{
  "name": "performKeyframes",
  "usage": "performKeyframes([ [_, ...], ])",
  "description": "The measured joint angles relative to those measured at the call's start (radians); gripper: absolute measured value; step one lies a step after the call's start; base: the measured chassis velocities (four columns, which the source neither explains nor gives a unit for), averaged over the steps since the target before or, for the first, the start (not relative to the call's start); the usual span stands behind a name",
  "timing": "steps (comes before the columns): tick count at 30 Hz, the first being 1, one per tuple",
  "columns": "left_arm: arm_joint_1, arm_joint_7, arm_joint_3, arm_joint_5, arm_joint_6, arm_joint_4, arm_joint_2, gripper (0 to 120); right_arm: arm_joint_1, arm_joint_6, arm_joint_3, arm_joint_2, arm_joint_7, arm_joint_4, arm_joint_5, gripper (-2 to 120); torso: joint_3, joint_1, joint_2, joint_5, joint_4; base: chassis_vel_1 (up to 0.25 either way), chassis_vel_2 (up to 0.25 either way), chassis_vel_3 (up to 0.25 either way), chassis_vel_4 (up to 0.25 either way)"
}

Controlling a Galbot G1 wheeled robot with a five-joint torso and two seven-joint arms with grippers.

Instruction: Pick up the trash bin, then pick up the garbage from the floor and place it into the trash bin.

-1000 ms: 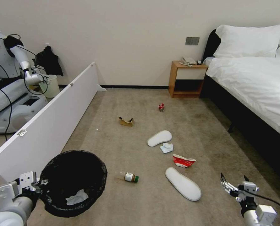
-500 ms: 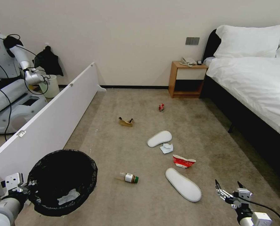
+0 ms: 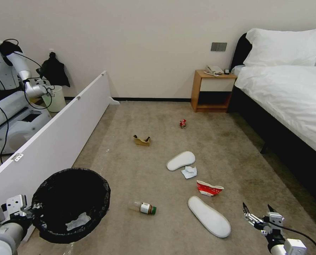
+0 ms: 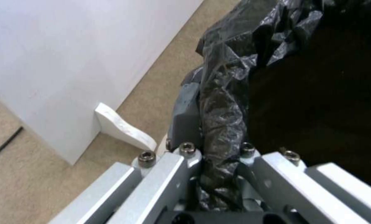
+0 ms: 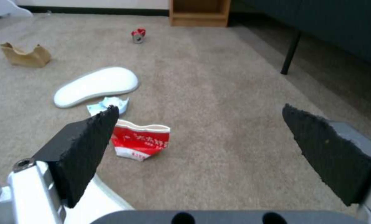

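Holding the trash bin [image 3: 71, 204] by its rim, our left tool [image 3: 27, 209] sits at the lower left of the head view. In the left wrist view the fingers [image 4: 185, 124] of this tool are clamped on the black bag [image 4: 222, 102] folded over the rim. White paper [image 3: 78, 221] lies in the bottom of the bin. The bin hangs just beside the white partition board [image 3: 55, 140].

Our right tool [image 3: 260, 216] hovers low at the lower right of the head view, above the carpet [image 3: 136, 163]. Its two black pads [image 5: 90, 146] stand wide apart with nothing between them.

We see the garbage spread on the carpet:
- The near white slipper [image 3: 209, 216] lies just left of the right tool.
- The red-white crushed carton [image 3: 209, 188] lies just beyond that slipper; in the right wrist view it sits between the pads, farther off [image 5: 140, 140].
- The white tissue [image 3: 189, 172] touches the far white slipper [image 3: 181, 160].
- The green-capped clear bottle [image 3: 143, 207] lies on its side between the bin and the near slipper.
- The brown torn cardboard [image 3: 142, 140] and the crushed red can [image 3: 182, 123] lie farther off, toward the wooden nightstand [image 3: 213, 90].

The bed [image 3: 289, 95] stands along the right side.
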Motion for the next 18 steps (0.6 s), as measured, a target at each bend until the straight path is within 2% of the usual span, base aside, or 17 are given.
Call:
performKeyframes([
  [10, 0.0, 0.0, 0.001, -0.001, 0.0, -0.004, -0.001, 2, 0.004, 0.006, 0.0, -0.004, 0.0, -0.006, -0.001, 100, 0.0, 0.0, 0.0, 0.0001, 0.0001, -0.066, 0.07, 0.066, -0.069],
  [14, 0.001, 0.0, 0.001, -0.002, 0.0, -0.007, -0.001, 2, 0.023, -0.004, -0.001, -0.006, 0.006, -0.036, -0.043, 100, 0.0, 0.0, 0.0, 0.0, -0.0003, 0.0, 0.0, 0.0, 0.0],
  [18, 0.002, -0.001, -0.002, -0.002, 0.0, -0.009, -0.002, 2, 0.045, -0.011, -0.005, -0.014, -0.003, -0.073, -0.03, 100, 0.0, 0.0, 0.0, 0.0001, 0.0, 0.0, 0.0, 0.0, 0.0],
])
